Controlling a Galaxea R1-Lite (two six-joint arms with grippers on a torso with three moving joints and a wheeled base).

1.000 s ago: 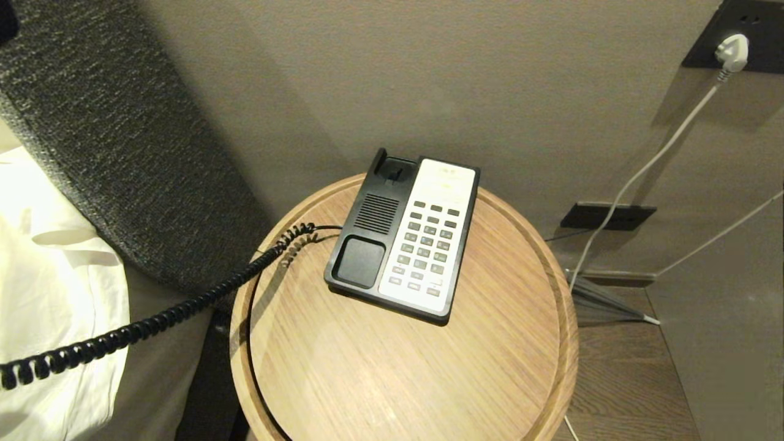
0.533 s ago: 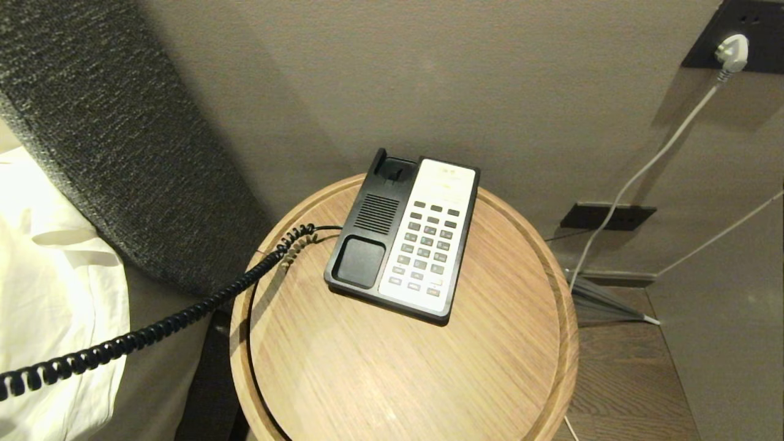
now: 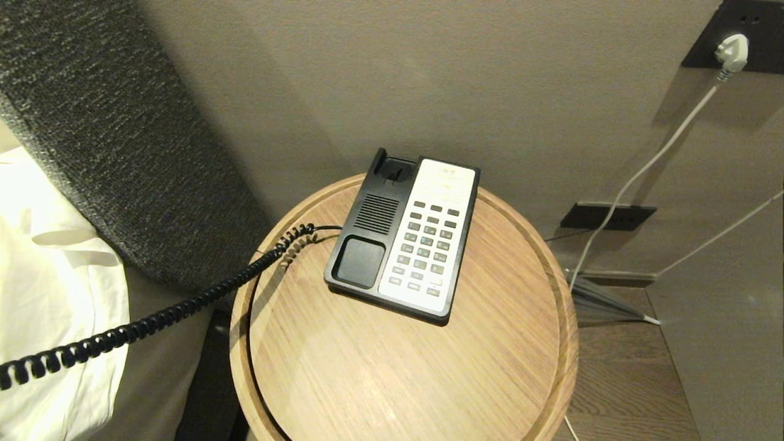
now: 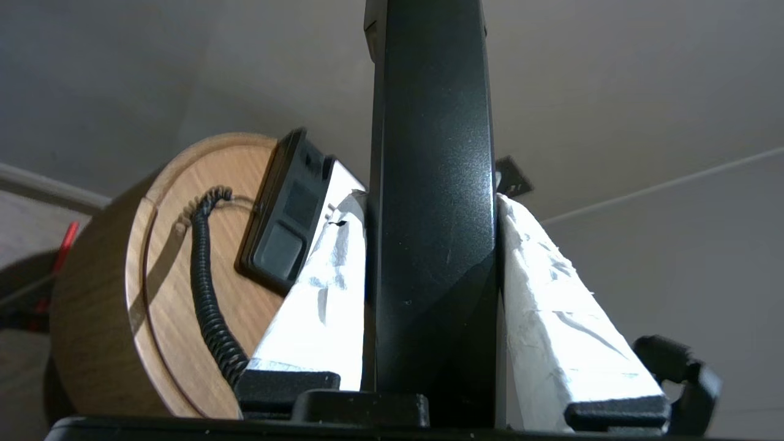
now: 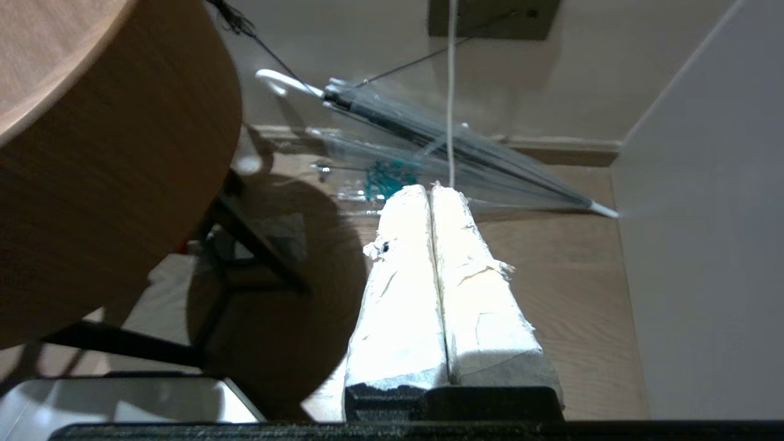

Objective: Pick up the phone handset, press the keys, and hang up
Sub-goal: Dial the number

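The black-and-white phone base [image 3: 404, 236] sits on the round wooden table [image 3: 502, 343], its handset cradle bare. Its keys [image 3: 429, 242] are grey buttons on the white faceplate. The black coiled cord [image 3: 153, 321] runs off the table's left edge and out of the head view. In the left wrist view my left gripper [image 4: 432, 202] is shut on the glossy black phone handset [image 4: 432, 184], held off to the left of the table and away from the phone base [image 4: 285, 214]. My right gripper [image 5: 430, 191] is shut on nothing, hanging low beside the table [image 5: 110, 141].
A dark upholstered headboard [image 3: 110, 135] and white bedding [image 3: 49, 275] lie left of the table. On the floor to the right rests a clear umbrella [image 5: 441, 135]. A white plug [image 3: 733, 52] and cable [image 3: 643, 165] hang on the wall.
The coiled cord has swayed a little, down and back up at the left edge of the head view. The phone base and table have not moved.
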